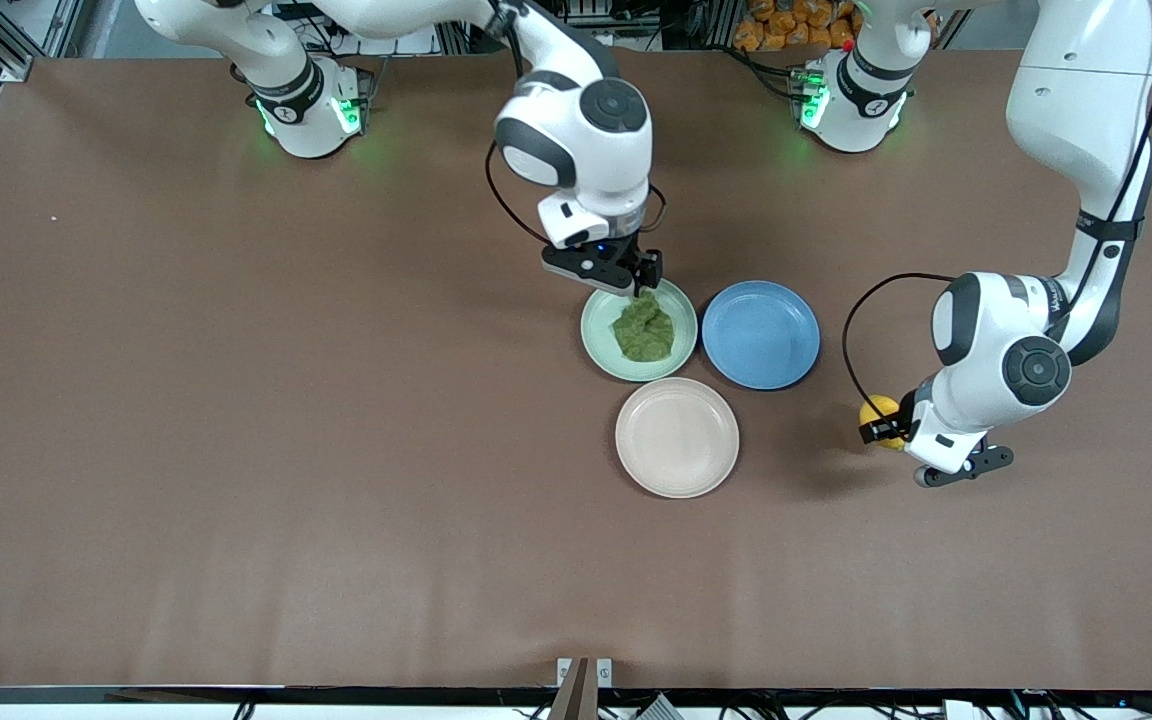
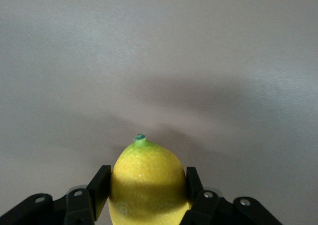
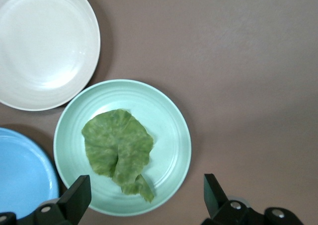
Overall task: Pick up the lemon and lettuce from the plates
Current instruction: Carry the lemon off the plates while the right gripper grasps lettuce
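The yellow lemon (image 1: 880,418) (image 2: 147,183) with its green tip is clamped in my left gripper (image 1: 884,424) (image 2: 147,187), which is shut on it above bare table toward the left arm's end, away from the plates. The dark green lettuce (image 1: 644,332) (image 3: 118,148) lies on the mint green plate (image 1: 601,340) (image 3: 171,130). My right gripper (image 1: 636,282) (image 3: 144,197) hangs open above that plate's rim on the robots' side, with nothing between its fingers. The cream plate (image 1: 677,437) (image 3: 42,43) holds nothing and lies nearer to the front camera.
A blue plate (image 1: 761,334) (image 3: 20,178) with nothing on it lies beside the mint one, toward the left arm's end. The three plates cluster mid-table. Bare brown tabletop spreads all around them.
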Action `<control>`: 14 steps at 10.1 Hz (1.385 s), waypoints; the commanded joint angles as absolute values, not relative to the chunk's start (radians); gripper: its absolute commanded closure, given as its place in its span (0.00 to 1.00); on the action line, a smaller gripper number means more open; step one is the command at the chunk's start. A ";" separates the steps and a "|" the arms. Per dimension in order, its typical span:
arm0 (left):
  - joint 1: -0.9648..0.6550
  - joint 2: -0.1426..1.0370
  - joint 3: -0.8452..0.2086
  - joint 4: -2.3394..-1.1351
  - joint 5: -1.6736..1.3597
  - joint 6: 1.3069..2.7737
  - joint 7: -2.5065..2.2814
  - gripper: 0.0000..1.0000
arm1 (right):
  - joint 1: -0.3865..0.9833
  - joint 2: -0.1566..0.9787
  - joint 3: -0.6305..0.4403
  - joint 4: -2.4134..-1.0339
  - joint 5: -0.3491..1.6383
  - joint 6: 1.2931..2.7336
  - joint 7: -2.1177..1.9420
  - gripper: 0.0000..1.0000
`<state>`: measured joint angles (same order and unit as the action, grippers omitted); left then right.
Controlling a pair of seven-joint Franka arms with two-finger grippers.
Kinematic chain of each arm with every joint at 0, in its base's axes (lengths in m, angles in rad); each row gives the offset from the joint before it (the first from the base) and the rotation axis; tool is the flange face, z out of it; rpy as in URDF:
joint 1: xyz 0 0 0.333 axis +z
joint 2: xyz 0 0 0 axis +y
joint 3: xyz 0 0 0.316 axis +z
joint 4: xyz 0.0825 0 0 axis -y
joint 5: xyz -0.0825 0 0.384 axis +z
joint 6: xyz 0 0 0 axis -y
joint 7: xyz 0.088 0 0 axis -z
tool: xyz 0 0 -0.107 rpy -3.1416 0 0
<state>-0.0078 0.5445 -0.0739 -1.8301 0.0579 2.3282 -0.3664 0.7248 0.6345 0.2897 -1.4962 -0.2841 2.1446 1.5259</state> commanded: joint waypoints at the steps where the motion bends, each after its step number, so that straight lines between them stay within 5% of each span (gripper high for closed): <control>1: 0.012 0.543 -0.084 -1.829 0.083 2.339 -0.328 0.01 | 0.750 0.725 0.285 -1.420 -0.340 2.173 1.624 0.00; 5: 0.015 0.526 -0.087 -1.830 0.075 2.338 -0.331 0.00 | 0.784 0.883 0.284 -1.330 -0.492 2.263 1.732 0.00; 6: 0.015 0.509 -0.087 -1.841 0.069 2.332 -0.345 0.00 | 0.790 0.912 0.284 -1.307 -0.518 2.261 1.733 0.07; 7: 0.017 0.488 -0.089 -1.868 0.066 2.330 -0.363 0.00 | 0.790 0.914 0.284 -1.307 -0.531 2.258 1.730 0.20; 8: 0.017 0.464 -0.090 -1.899 0.063 2.330 -0.376 0.00 | 0.788 0.914 0.285 -1.307 -0.529 2.252 1.729 0.58; 9: 0.015 0.450 -0.092 -1.911 0.023 2.330 -0.383 0.00 | 0.788 0.913 0.284 -1.307 -0.534 2.246 1.727 0.83; 10: 0.011 0.431 -0.092 -1.934 0.014 2.332 -0.394 0.00 | 0.790 0.913 0.284 -1.308 -0.564 2.241 1.729 0.93; 14: 0.005 0.276 -0.107 -2.097 0.012 2.359 -0.411 0.00 | 0.793 0.914 0.285 -1.313 -0.575 2.241 1.732 0.88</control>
<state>0.0052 0.3831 -0.1044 -1.9860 0.0339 2.3354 -0.3937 0.7830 0.8984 0.2859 -1.3396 -0.5474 2.2540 1.7072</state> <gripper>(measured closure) 0.000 0.903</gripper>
